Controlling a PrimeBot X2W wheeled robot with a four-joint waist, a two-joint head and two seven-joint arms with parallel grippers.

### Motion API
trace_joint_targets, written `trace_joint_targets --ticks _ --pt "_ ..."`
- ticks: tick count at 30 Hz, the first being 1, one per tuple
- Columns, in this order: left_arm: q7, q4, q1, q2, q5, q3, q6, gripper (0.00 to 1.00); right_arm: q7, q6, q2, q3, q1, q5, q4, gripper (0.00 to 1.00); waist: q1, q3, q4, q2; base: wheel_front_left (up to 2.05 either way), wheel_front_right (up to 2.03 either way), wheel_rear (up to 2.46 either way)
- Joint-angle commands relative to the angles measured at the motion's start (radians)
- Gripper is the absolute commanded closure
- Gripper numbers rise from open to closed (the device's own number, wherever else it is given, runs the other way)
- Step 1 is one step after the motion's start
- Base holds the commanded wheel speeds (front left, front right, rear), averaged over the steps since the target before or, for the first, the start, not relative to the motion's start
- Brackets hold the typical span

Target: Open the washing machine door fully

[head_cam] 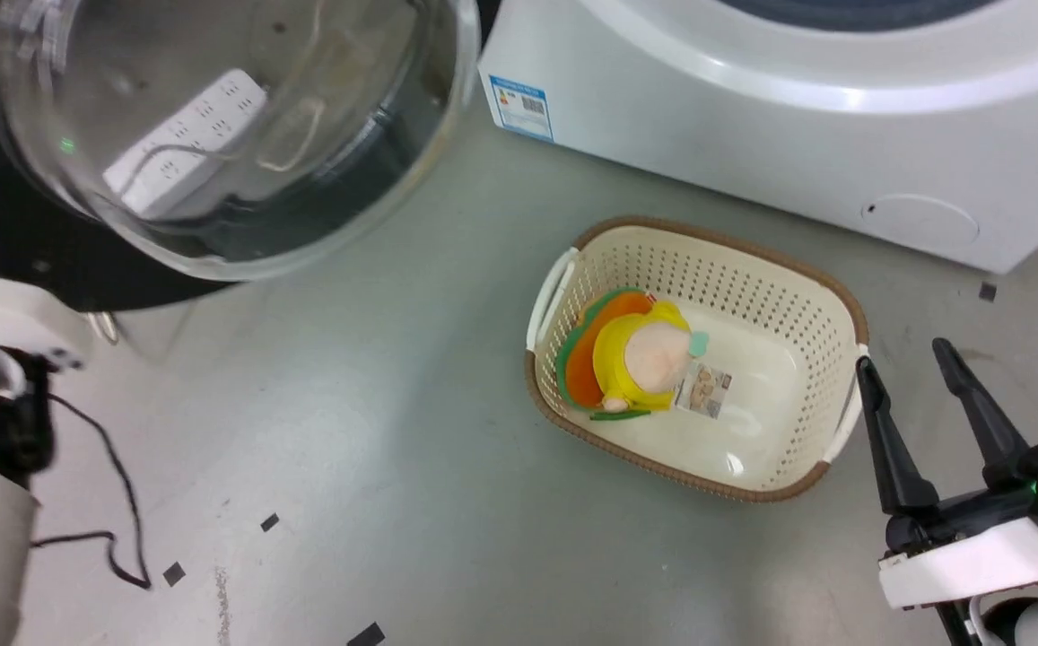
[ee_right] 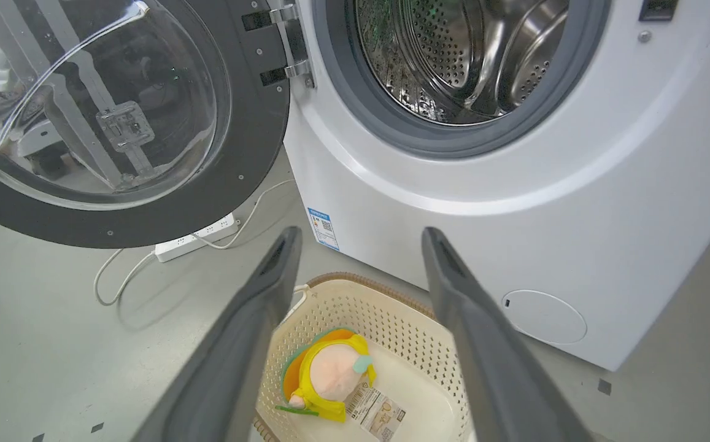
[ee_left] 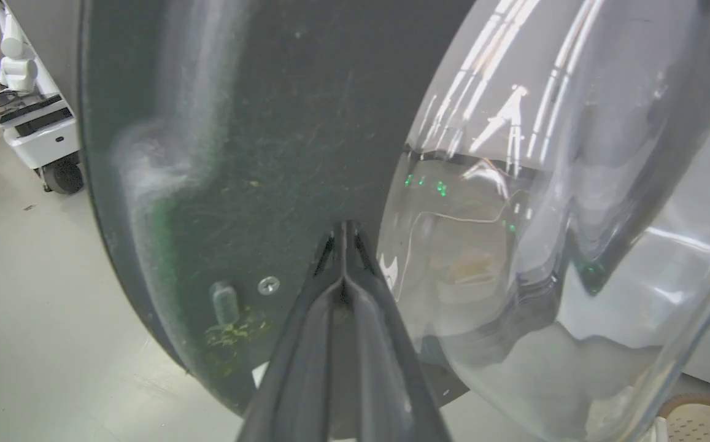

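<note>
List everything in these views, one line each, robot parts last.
washing machine door: one, black with clear glass, swung open
washing machine: one, white, behind basket
label sticker: one, blue, machine's front corner
filter cover: one, white, low on machine
basket: one, cream, floor before machine
plush toy: one, yellow and orange, inside basket
power strip: one, white, floor below door
left gripper: one, dark, shut, at door's inner face
right gripper: one, dark, open, beside basket

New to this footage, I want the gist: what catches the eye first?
The black door, with its bulging glass window, stands swung wide left of the washing machine, baring the steel drum. On the floor before it sits a cream basket holding a yellow plush toy. The left gripper, fingers together, seems to touch the door's inner face.
</note>
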Motion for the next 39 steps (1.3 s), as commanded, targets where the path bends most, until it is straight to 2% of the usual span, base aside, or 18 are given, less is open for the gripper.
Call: trace_joint_targets --ticks 1,5,10,13,16,23,27,28,38,39 --pt "-0.012 0.032 -0.032 0.018 -0.005 0.019 -0.006 1.00 0.006 0.001 -0.008 0.000 -0.017 -0.003 -0.015 0.00 -0.0002 0.018 -0.013 0.0000 0.00 0.00 0.00" --pt "-0.024 0.084 -0.065 0.035 0.002 0.033 -0.023 1.00 0.011 0.001 -0.016 -0.007 -0.021 -0.007 -0.028 0.00 -0.0002 0.026 -0.023 0.0000 0.00 0.00 0.00" --pt "-0.032 0.109 -0.057 0.030 0.032 0.017 -0.055 1.00 0.003 0.001 -0.011 -0.008 -0.024 -0.004 -0.015 0.00 -0.0002 -0.002 -0.038 0.0000 0.00 0.00 0.00" --pt "-0.034 0.041 0.002 0.005 0.094 -0.001 -0.062 1.00 -0.020 0.001 0.006 -0.017 -0.018 0.000 0.013 0.00 -0.0002 -0.080 -0.056 0.0000 0.00 0.00 0.00" --pt "-0.034 -0.046 0.062 -0.047 0.115 -0.008 -0.076 1.00 -0.033 0.001 0.017 -0.029 -0.009 -0.005 0.032 0.00 -0.0002 -0.138 -0.070 0.0000 0.00 0.00 0.00" --pt "-0.034 -0.258 0.235 -0.157 0.180 -0.052 -0.075 1.00 -0.051 0.001 0.048 -0.047 0.036 -0.057 0.069 0.00 -0.0002 -0.278 -0.141 0.0000 0.00 0.00 0.00" --pt "-0.034 -0.308 0.323 -0.183 0.195 -0.066 -0.070 1.00 -0.052 0.001 0.067 -0.062 0.058 -0.132 0.097 0.00 -0.0002 -0.339 -0.189 0.0000 0.00 0.00 0.00" --pt "-0.034 -0.338 0.374 -0.199 0.203 -0.068 -0.057 1.00 -0.053 0.001 0.091 -0.071 0.071 -0.152 0.106 0.00 -0.0002 -0.369 -0.218 0.0000 0.00 0.00 0.00" --pt "-0.034 -0.465 0.577 -0.258 0.249 -0.043 -0.014 1.00 -0.055 0.001 0.132 -0.068 0.116 -0.167 0.100 0.00 -0.0002 -0.417 -0.323 0.0000 0.00 0.00 0.00" --pt "-0.034 -0.474 0.594 -0.266 0.258 -0.045 -0.014 0.52 -0.056 0.001 0.135 -0.071 0.122 -0.165 0.100 0.00 -0.0002 -0.419 -0.329 0.0000 0.00 0.00 0.00"
